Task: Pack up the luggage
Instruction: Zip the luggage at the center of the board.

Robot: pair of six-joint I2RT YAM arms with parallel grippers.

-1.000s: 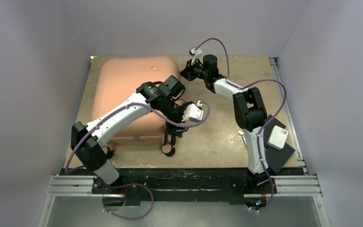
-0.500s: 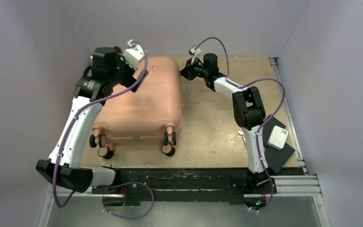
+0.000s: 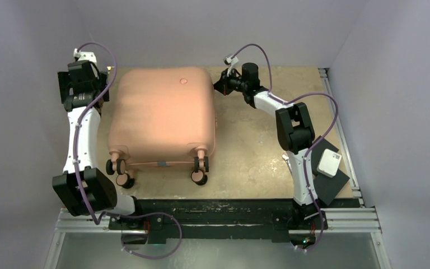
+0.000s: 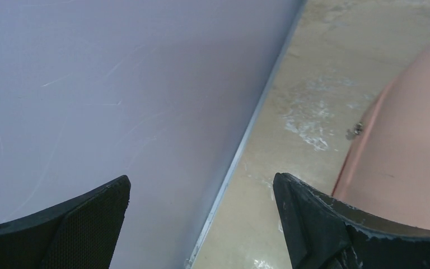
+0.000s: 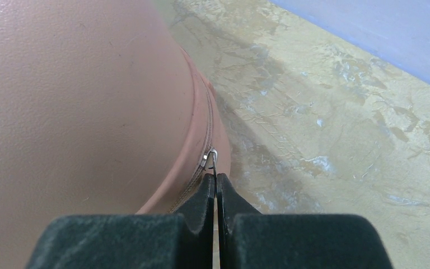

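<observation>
**Desk:** Case position?

**Operator:** I see the salmon-pink hard-shell suitcase (image 3: 162, 117) lying flat and closed on the tan bench (image 3: 257, 145). Its long axis runs near-to-far, with the dark wheels (image 3: 199, 171) toward the arm bases.

**Desk:** Claws?

**Operator:** The left claw (image 4: 201, 180) is spread wide and empty, by the left wall. The right claw (image 5: 215, 182) is pinched tight on the small metal zipper pull (image 5: 210, 158) at the far right corner. The closed shell hides the interior.

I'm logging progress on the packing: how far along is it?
Done: the luggage lies flat with its lid down. In hand: the right pincer is shut on the zipper pull at the far right corner. The left pincer is open by the wall, clear of the shell. Left: running the zip round the seam; how much is already zipped cannot be seen.
</observation>
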